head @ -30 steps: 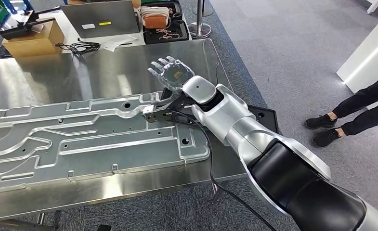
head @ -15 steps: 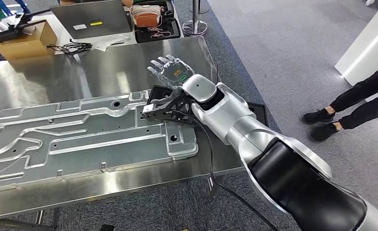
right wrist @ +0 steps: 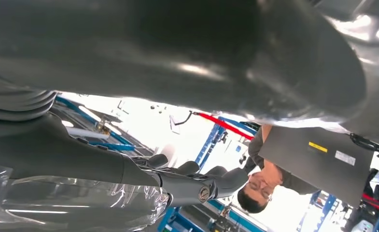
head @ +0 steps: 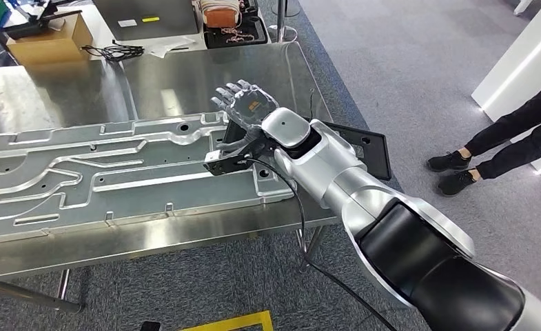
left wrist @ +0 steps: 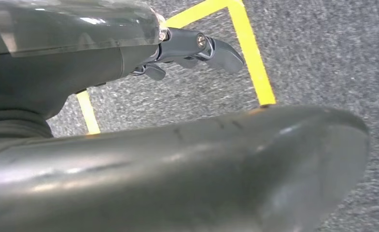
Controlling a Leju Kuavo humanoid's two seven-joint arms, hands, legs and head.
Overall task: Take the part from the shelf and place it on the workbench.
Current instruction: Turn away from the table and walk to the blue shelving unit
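On the steel workbench (head: 185, 86) the part (head: 123, 176) lies beside the empty, spread-fingered right hand (head: 243, 103).

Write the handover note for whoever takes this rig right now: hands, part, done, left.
Right hand: open, fingers spread, raised above the workbench beside the part's near end, holding nothing.
Left hand: hangs over grey carpet with yellow floor tape; open, holding nothing.
Part: large machined metal panel lying flat on the workbench.
Done: no placing seen yet.
Left: probably grasp the black frame beside the panel and bring it over the panel. A person stands to the right.
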